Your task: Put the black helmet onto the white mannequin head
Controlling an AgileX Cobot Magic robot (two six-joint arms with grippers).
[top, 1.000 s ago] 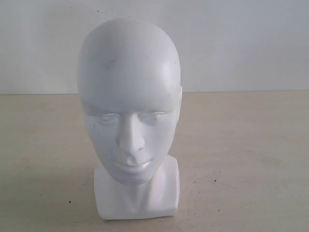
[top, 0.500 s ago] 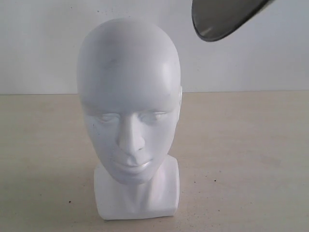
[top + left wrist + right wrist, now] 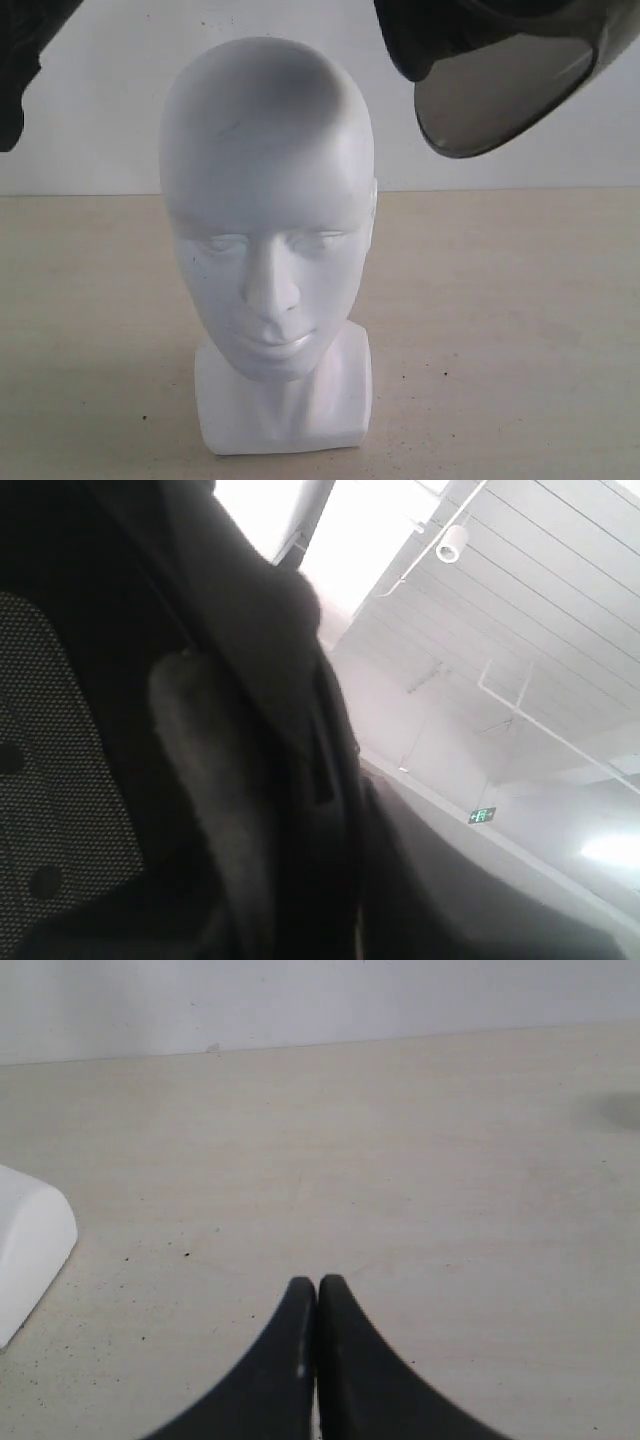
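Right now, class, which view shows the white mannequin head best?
The exterior view: the white mannequin head appears whole, face, neck and base. The right wrist view catches only a white corner, probably its base; the left wrist view shows none.

My exterior feed shows a pale beige counter (image 3: 520,330), matte and sprinkled with small dark specks. It meets a plain white wall (image 3: 110,165) along a straight seam. My left wrist feed looks up at a white ribbed ceiling (image 3: 560,590) crossed by thin pipes (image 3: 516,712). 1 round white fixture (image 3: 452,544) hangs from it. 1 green exit sign (image 3: 481,815) glows on a far wall, with a bright glare (image 3: 610,852) near it.
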